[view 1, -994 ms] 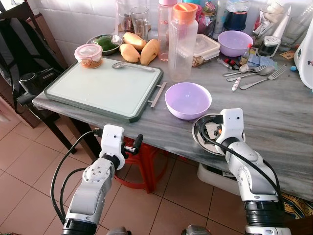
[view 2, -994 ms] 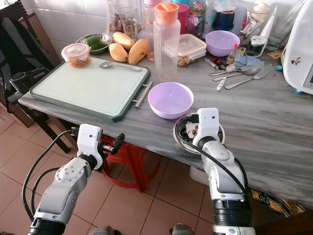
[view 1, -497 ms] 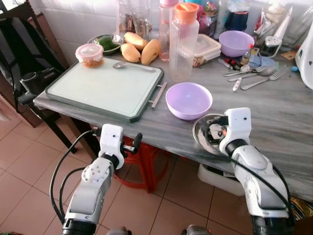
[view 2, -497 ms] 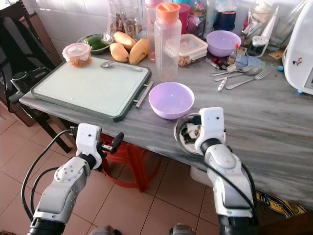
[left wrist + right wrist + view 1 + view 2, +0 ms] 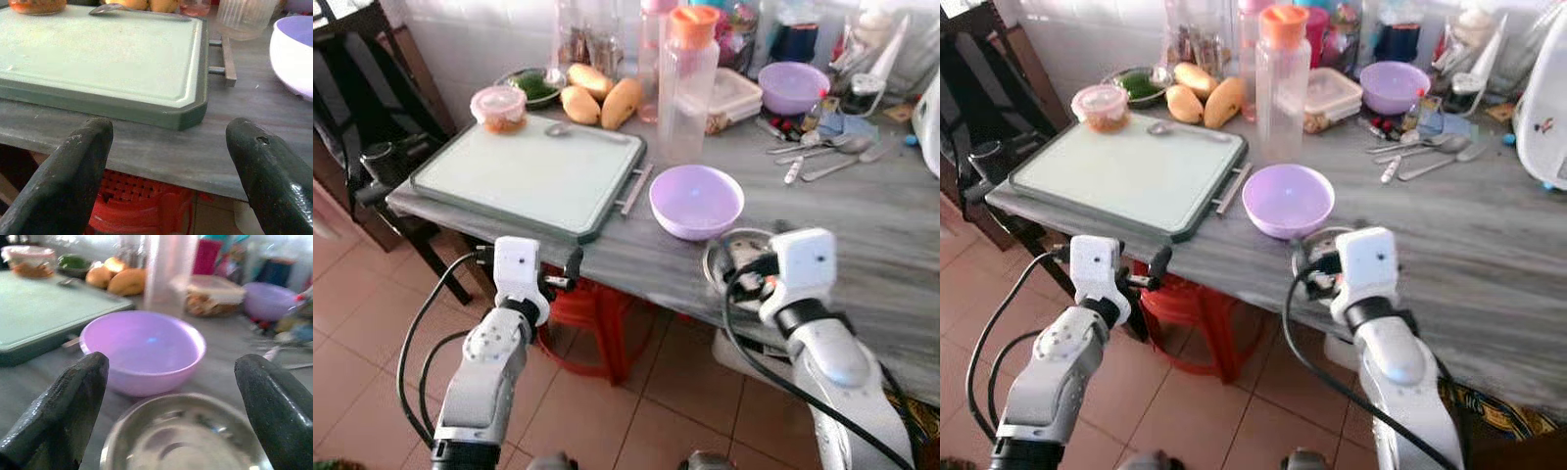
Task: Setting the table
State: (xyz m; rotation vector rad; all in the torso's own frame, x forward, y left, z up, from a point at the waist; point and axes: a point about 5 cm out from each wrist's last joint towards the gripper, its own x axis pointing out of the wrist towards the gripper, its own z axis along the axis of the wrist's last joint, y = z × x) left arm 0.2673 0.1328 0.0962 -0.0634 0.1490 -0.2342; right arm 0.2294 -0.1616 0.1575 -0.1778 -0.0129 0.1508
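The right gripper (image 5: 171, 396) stays spread over the steel bowl (image 5: 183, 440), as before. The left gripper (image 5: 168, 161), also spread, has risen slightly, just off the front table (image 5: 862, 255) edge.

Home kitchen: mangoes (image 5: 607, 95), cutlery (image 5: 822, 157), tiled wall (image 5: 480, 39), cluttered table (image 5: 901, 225).

Head views were evenly bright, soft daylight seemingly from the far left, where the white tiled wall (image 5: 460, 44) washed out. Both were slightly motion-blurred; far clutter behind the tall bottle (image 5: 688, 78) smeared and hazy. Shadow pooled under the grey table (image 5: 881, 230) around the red stool (image 5: 597, 313). Right wrist view was the blurriest: steel bowl (image 5: 181, 443) and purple bowl (image 5: 144, 350) soft, background glared white, small highlight in the purple bowl. Left wrist view was sharper on the green tray (image 5: 102, 54), near fingers (image 5: 73, 171) out of focus, dim below the table edge.
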